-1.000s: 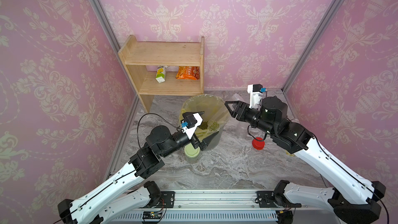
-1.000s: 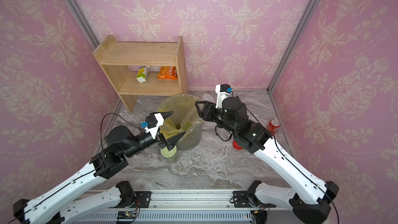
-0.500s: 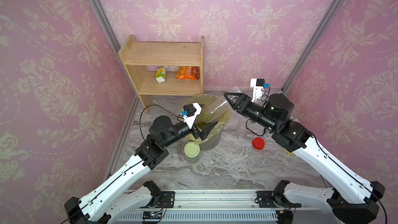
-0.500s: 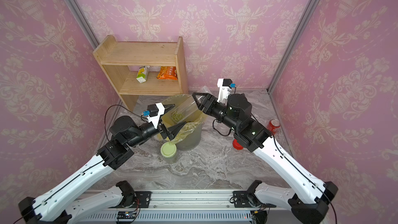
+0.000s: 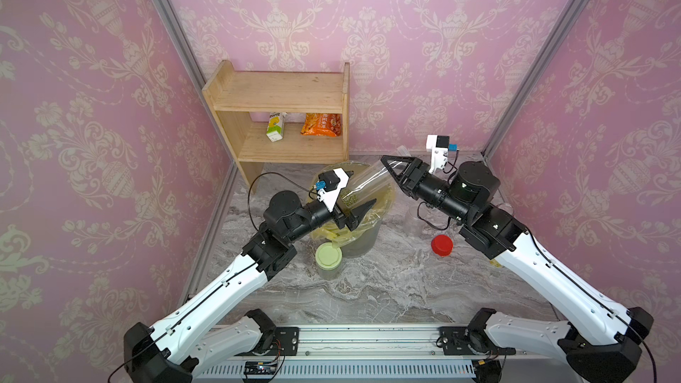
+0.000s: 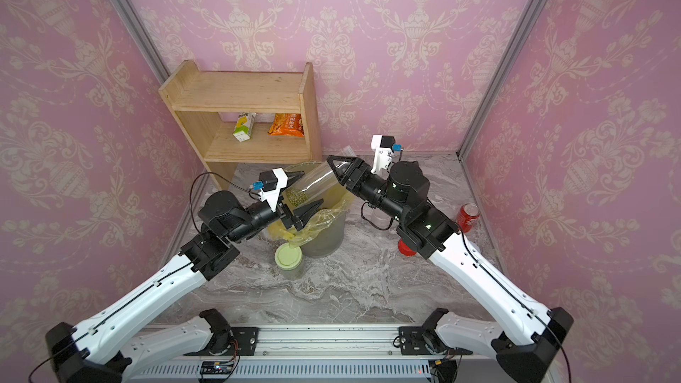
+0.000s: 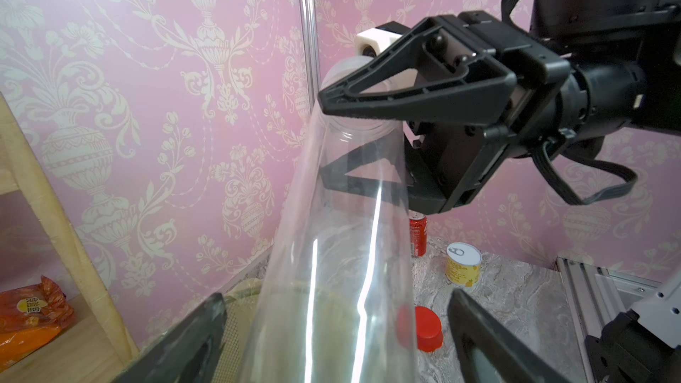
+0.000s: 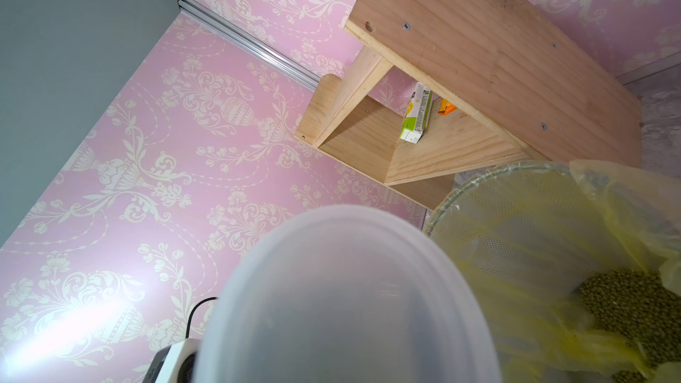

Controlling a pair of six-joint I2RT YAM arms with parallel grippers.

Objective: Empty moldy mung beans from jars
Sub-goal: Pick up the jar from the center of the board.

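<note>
right gripper clamped on the tall jar just below its whitish lid, lid on. the jar hangs slanted over the bin, lid end high, base end low toward the left arm. mung beans are heaped in the low end, behind the clear wall. more of them lie in the yellow bag lining the bin.

left gripper spread wide, one finger each side of the jar's low end. left wrist view shows a gap beside one finger; cannot tell about contact on the other side.

bin stands mid-desk, nearer the far edge. squat green-lidded jar upright, closed, just beside the bin on its near side. red lid on the desk below the right arm. soda can and yellow tin near the right edge. wooden shelf in the far left corner.
</note>
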